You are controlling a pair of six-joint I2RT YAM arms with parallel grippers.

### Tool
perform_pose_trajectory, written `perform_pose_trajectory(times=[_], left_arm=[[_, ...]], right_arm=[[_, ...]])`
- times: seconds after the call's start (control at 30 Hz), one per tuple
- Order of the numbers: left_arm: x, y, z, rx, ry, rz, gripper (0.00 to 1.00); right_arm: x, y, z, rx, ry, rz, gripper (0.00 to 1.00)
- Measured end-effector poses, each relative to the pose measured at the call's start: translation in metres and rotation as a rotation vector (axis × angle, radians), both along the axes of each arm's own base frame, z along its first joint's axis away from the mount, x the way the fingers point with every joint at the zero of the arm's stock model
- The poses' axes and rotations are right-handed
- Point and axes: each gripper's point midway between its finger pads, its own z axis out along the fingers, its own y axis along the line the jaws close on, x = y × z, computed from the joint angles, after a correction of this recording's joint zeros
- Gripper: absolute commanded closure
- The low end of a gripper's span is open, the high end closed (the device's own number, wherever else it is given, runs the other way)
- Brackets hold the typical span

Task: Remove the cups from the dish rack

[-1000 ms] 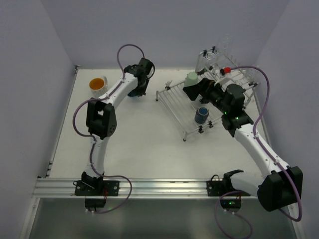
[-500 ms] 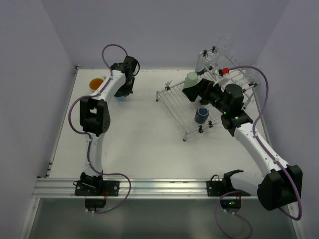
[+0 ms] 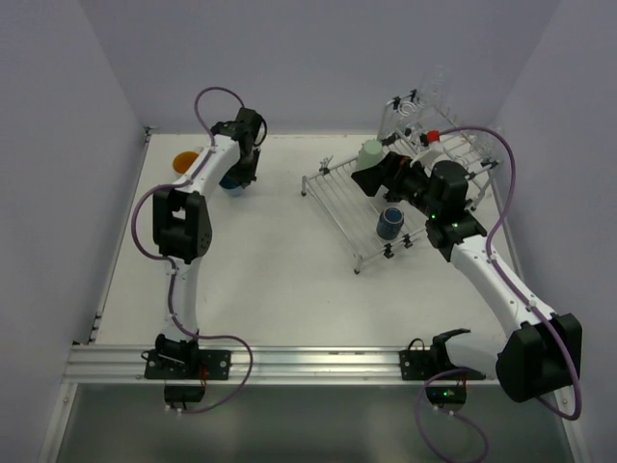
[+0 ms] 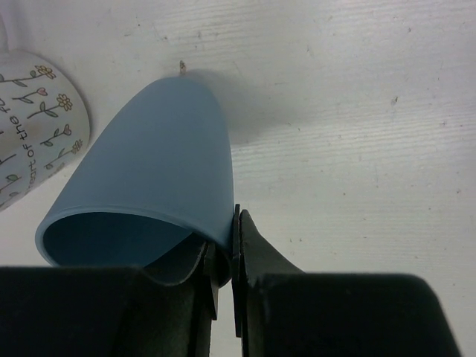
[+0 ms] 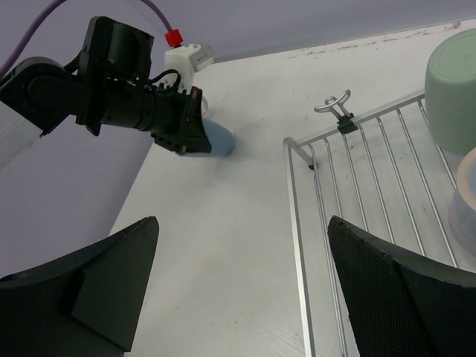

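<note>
– On the far left side of the table (image 4: 357, 111), what does the left gripper (image 4: 225, 223) have?

– It pinches the wall of the light blue cup (image 4: 156, 171) at the rim. One finger is inside the cup and the other is outside, and they press together on the thin wall.

– Which way does this cup point?

– It is tilted, not upright. In the left wrist view the open mouth faces back to the camera and a little to the left, and the closed bottom points away, down to the table. So the long axis goes out from the gripper on a slant. If the bottom touches the table, I cannot tell.

– What is beside it?

– A white mug with drawn flowers (image 4: 33, 126) stands just to its left, very near.

– And the right gripper (image 5: 242, 223)?

– Its fingers are spread wide and hold nothing. It hangs over the dish rack (image 3: 347, 198), near the pale green cup (image 3: 370, 152), which stands mouth down at the back of the flat part. A dark blue cup (image 3: 389, 224) stands nearer the front edge of the rack.
</note>
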Motion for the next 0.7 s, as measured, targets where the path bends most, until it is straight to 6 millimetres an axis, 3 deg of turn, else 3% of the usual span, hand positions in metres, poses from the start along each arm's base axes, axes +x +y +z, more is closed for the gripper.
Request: perform_pose_trajectory(times=[0.33, 0.67, 0.7], left_arm=[[0.007, 0.0, -0.002, 0.002, -0.008, 0.001, 0.67], [0.021, 0.004, 0.01, 0.028, -0.06, 0.011, 0.27], [0.022, 0.004, 0.012, 0.031, -0.067, 0.013, 0.17]], right_arm=[[-0.001, 0.002, 0.001, 0.008, 0.003, 0.01, 0.01], [-0.001, 0.002, 0.001, 0.009, 0.003, 0.014, 0.01], [-0.001, 0.002, 0.0, 0.008, 0.003, 0.013, 0.01]])
